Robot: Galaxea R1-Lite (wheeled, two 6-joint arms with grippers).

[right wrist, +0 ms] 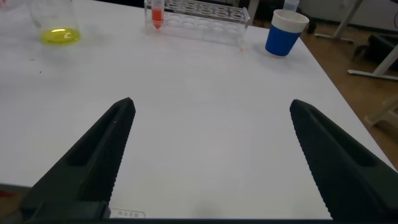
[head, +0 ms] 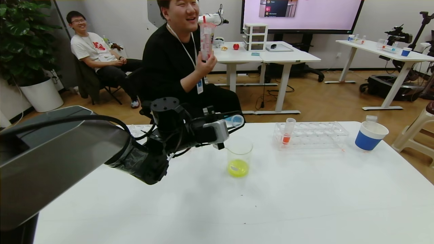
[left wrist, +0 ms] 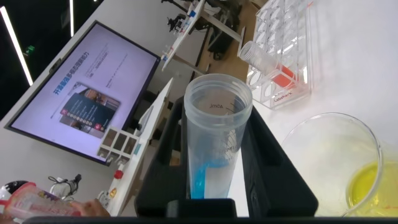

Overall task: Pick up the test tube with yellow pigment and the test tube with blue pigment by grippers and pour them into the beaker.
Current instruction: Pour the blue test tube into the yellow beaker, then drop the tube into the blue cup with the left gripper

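My left gripper (head: pixel 231 122) is shut on the test tube with blue pigment (head: pixel 235 120) and holds it tipped nearly level, its open mouth just above and behind the beaker (head: pixel 239 156). In the left wrist view the tube (left wrist: pixel 214 143) sits between both fingers (left wrist: pixel 277 168), with blue liquid lying along its lower side. The beaker (left wrist: pixel 339 155) stands on the white table and holds yellow liquid. My right gripper (right wrist: pixel 211 104) is open and empty over bare table, out of the head view. No tube with yellow pigment shows.
A clear rack (head: pixel 313 135) holding one orange-red tube (head: pixel 287 133) stands right of the beaker. A blue paper cup (head: pixel 370 136) stands at the far right. A seated person (head: pixel 183 64) is close behind the table's far edge.
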